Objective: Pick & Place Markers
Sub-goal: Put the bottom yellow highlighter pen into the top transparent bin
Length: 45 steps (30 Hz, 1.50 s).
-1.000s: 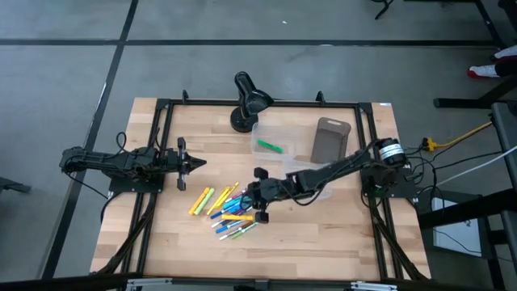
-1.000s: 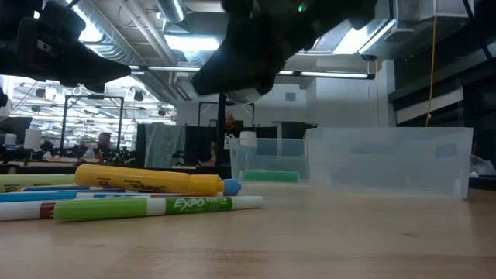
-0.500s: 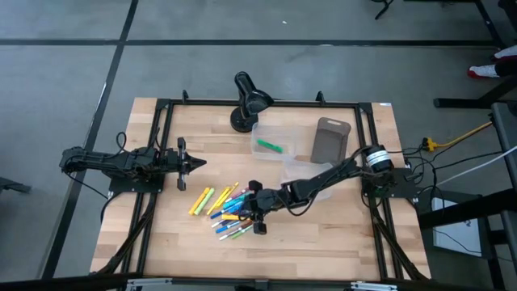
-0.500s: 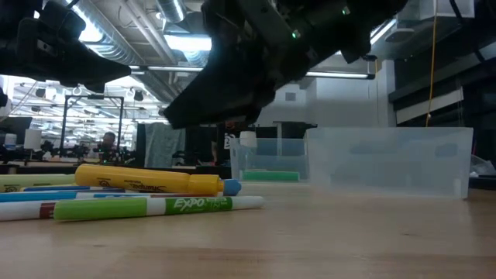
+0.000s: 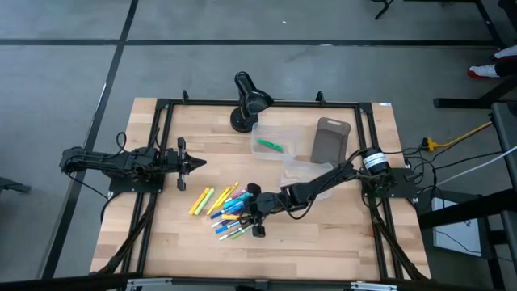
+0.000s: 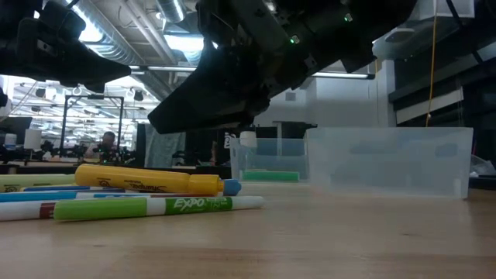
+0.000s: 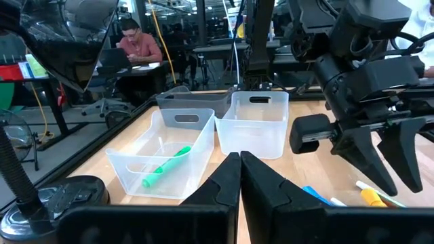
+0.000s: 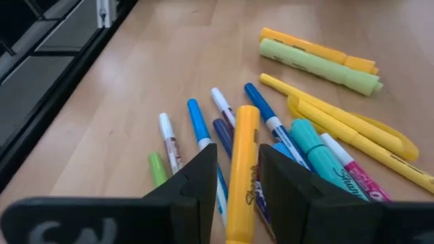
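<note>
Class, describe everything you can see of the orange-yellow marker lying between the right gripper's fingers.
The orange-yellow marker is a thick plastic stick with dark script printed along its barrel. It lies flat on the wooden table, on the heap of markers, resting across blue ones. The right gripper hangs over it, one open dark finger on each side; no contact shows. Its near end is hidden.

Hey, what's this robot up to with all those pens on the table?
The right gripper hangs low over the pile of markers, jaws open on either side of an orange marker without having closed on it. One green marker already lies in a clear bin. The left gripper waits at the table's left side, jaws shut and holding nothing.
</note>
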### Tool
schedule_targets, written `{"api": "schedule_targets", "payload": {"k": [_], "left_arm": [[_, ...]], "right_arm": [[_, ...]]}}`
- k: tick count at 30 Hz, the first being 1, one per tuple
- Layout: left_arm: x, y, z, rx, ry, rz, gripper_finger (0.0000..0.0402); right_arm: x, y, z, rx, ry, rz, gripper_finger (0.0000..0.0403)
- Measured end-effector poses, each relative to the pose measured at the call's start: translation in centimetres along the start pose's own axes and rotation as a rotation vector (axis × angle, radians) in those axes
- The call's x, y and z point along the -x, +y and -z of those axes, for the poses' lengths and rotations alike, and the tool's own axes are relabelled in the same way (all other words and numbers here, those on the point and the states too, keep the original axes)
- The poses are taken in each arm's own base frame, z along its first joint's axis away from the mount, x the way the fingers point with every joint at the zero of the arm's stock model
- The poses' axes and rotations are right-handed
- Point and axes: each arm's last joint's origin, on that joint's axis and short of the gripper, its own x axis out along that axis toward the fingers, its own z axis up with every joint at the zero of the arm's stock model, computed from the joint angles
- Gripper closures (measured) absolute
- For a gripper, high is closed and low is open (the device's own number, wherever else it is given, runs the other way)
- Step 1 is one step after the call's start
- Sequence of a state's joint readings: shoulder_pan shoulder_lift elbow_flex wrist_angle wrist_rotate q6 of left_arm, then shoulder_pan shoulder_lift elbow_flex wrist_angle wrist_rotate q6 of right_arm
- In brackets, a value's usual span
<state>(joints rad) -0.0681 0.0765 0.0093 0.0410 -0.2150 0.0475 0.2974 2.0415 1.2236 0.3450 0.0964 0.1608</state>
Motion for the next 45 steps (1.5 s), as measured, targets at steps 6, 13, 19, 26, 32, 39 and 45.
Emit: {"api": "schedule_targets", "payload": {"k": [6, 13, 19, 26, 32, 39, 45], "left_arm": [[0.0, 0.0, 0.0, 0.000, -0.001, 0.000, 0.0395], [0.0, 0.0, 0.0, 0.000, 0.000, 0.000, 0.0395], [0.0, 0.0, 0.0, 0.000, 0.000, 0.000, 0.0394], [0.0, 0.0, 0.0, 0.000, -0.001, 0.000, 0.0396], [0.0, 0.0, 0.0, 0.000, 0.000, 0.000, 0.0393], [0.0, 0.0, 0.0, 0.000, 0.000, 0.000, 0.0395], [0.0, 0.0, 0.0, 0.000, 0.000, 0.000, 0.0395]], "right_arm": [[0.0, 0.2, 0.0, -0.013, -0.008, 0.033, 0.0295], [-0.9, 1.0, 1.0, -0.039, -0.037, 0.038, 0.0295], [-2.6, 1.2, 2.9, -0.032, -0.027, 0.031, 0.0295], [-3.7, 1.1, 3.9, -0.025, 0.001, 0.047, 0.0295], [-3.8, 1.0, 3.9, -0.022, -0.006, 0.063, 0.0295], [-3.5, 1.4, 2.0, 0.017, -0.092, 0.020, 0.0295], [-3.7, 1.6, 1.2, 0.069, -0.041, 0.032, 0.0295]]}}
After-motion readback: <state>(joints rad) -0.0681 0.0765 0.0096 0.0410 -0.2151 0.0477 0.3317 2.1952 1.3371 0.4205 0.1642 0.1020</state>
